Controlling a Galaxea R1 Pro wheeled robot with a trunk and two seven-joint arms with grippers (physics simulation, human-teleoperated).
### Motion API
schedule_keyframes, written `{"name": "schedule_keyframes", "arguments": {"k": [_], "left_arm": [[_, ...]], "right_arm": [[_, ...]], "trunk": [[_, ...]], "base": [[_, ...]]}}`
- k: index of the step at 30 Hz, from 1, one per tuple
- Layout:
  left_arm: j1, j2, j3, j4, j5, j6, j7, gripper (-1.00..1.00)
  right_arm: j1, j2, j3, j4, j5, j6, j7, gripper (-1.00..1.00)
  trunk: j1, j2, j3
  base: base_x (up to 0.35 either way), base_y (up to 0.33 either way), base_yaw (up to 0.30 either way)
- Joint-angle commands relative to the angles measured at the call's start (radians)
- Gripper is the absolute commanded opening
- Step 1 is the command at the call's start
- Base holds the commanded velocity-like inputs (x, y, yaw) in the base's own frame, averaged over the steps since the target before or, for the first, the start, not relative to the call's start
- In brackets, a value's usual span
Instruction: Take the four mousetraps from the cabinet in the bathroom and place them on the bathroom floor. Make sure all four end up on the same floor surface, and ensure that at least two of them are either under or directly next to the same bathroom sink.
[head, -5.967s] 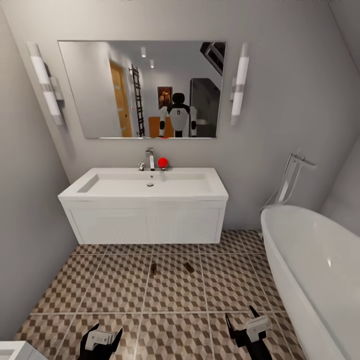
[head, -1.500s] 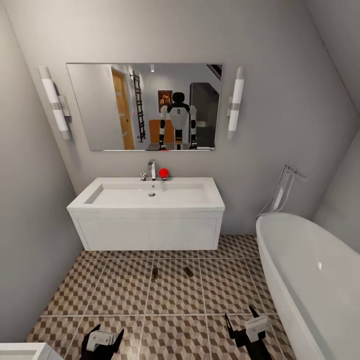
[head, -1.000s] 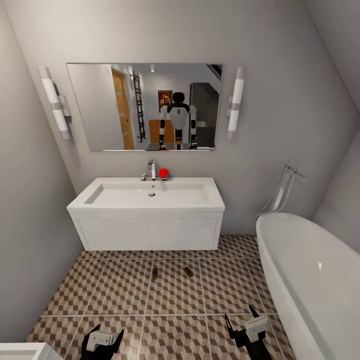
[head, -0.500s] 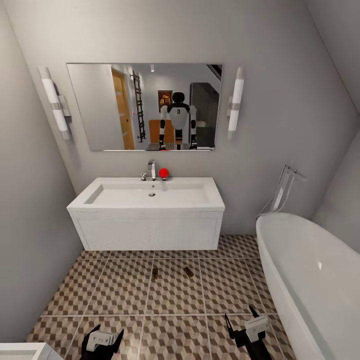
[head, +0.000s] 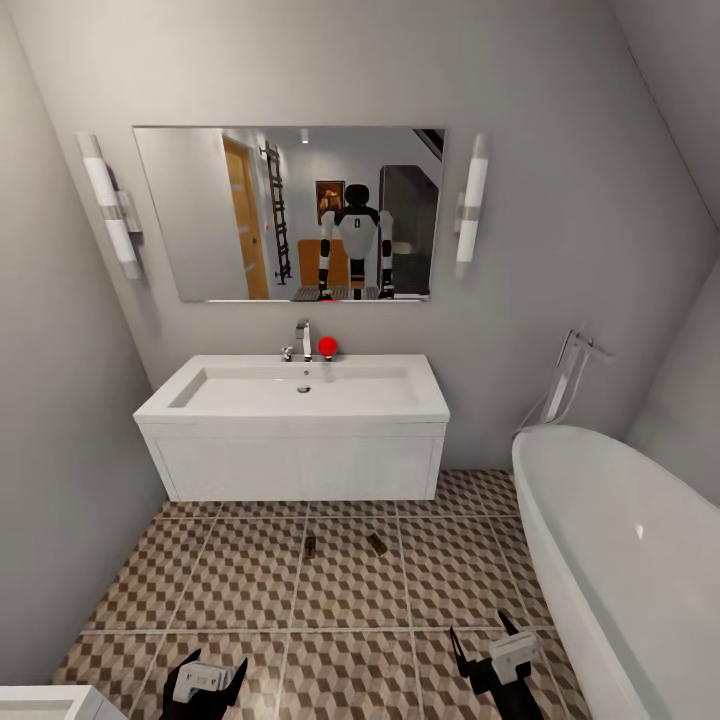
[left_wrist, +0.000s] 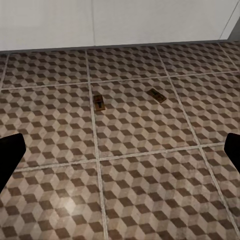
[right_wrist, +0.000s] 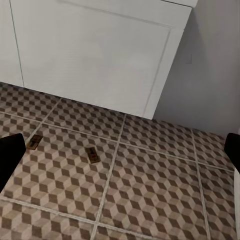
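Observation:
Two mousetraps lie on the cube-patterned bathroom floor (head: 240, 580) in front of the white sink unit (head: 295, 460): one (head: 309, 546) on a grout line, the other (head: 377, 544) a little to its right. The left wrist view shows the same mousetrap pair (left_wrist: 99, 103) (left_wrist: 157, 95), and the right wrist view shows those mousetraps too (right_wrist: 34, 142) (right_wrist: 92, 154). My left gripper (head: 214, 664) and right gripper (head: 482, 632) hang low over the near tiles, both open and empty, well short of the traps. The other mousetraps are out of view. An orange-brown wooden front shows in the mirror behind my reflection.
A white bathtub (head: 620, 540) runs along the right side with a floor-standing tap (head: 572, 375). Grey walls close in on the left and behind the sink. A mirror (head: 290, 212) with two wall lights hangs above. A white corner (head: 40, 702) pokes in at the lower left.
Since the oldest frame the whole view has drawn back from the sink, so the camera moved. Over the last second and a half nothing has shifted.

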Motion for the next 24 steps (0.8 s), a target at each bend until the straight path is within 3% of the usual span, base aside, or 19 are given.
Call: {"name": "schedule_keyframes", "arguments": {"k": [1, 4, 12, 19, 23, 24], "left_arm": [[-0.002, 0.000, -0.003, 0.004, 0.010, -0.004, -0.007, 1.00], [-0.002, 0.000, -0.003, 0.004, 0.010, -0.004, -0.007, 1.00], [-0.002, -0.003, -0.003, 0.004, 0.010, -0.004, -0.006, 1.00], [-0.002, -0.009, -0.003, 0.005, 0.010, -0.003, -0.003, 1.00], [0.002, -0.016, -0.003, 0.005, 0.010, -0.002, 0.027, 1.00], [0.008, -0.021, -0.003, 0.005, 0.010, -0.001, 0.062, 1.00]], "right_arm": [[-0.001, 0.000, 0.002, 0.000, 0.008, -0.001, -0.011, 1.00], [-0.001, 0.000, 0.002, 0.000, -0.004, -0.001, -0.011, 1.00], [-0.001, 0.001, 0.001, 0.000, -0.085, 0.000, -0.011, 1.00], [-0.001, 0.002, 0.001, 0.000, -0.176, 0.002, -0.012, 1.00], [-0.001, 0.003, 0.002, -0.001, -0.196, 0.003, -0.012, 1.00], [-0.001, 0.003, 0.002, -0.001, -0.201, 0.004, -0.012, 1.00]], "trunk": [[0.001, -0.002, -0.002], [0.001, -0.002, -0.002], [0.001, -0.002, -0.002], [0.001, -0.002, -0.002], [0.001, -0.002, -0.002], [0.001, -0.002, -0.002]], "base": [[0.000, 0.000, 0.000], [0.000, 0.000, 0.000], [0.000, 0.000, 0.000], [0.000, 0.000, 0.000], [0.000, 0.000, 0.000], [0.000, 0.000, 0.000]]}}
